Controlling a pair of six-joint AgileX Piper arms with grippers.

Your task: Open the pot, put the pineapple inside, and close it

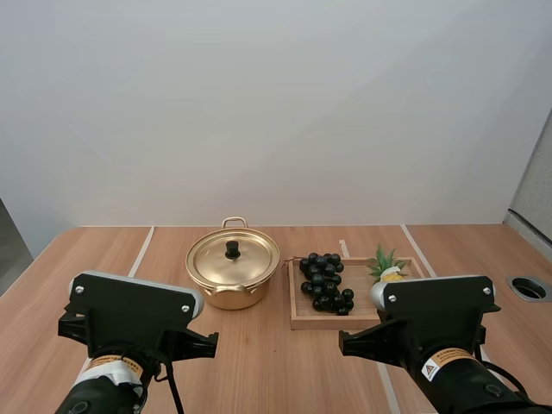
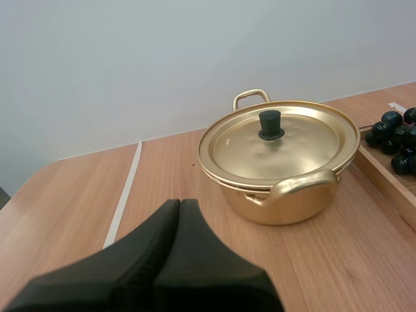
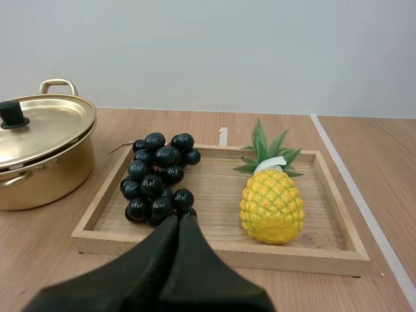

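A gold pot point(image 1: 231, 285) stands at mid-table with its lid point(image 1: 233, 257) on, a black knob point(image 1: 232, 249) at the lid's centre. To its right a small yellow pineapple point(image 1: 390, 272) with green leaves lies in a wooden tray point(image 1: 297, 321). My left gripper point(image 2: 180, 207) is shut on nothing, short of the pot point(image 2: 286, 195) and well back from its lid point(image 2: 279, 140). My right gripper point(image 3: 179, 222) is also shut and empty, at the tray's near rim point(image 3: 221, 250), with the pineapple point(image 3: 272, 203) ahead of it.
A bunch of dark grapes point(image 1: 325, 281) fills the left half of the tray, between pot and pineapple; the grapes point(image 3: 158, 177) lie ahead and to the left of the right gripper. A round hole point(image 1: 529, 287) is set in the table at the far right. White lines cross the wood.
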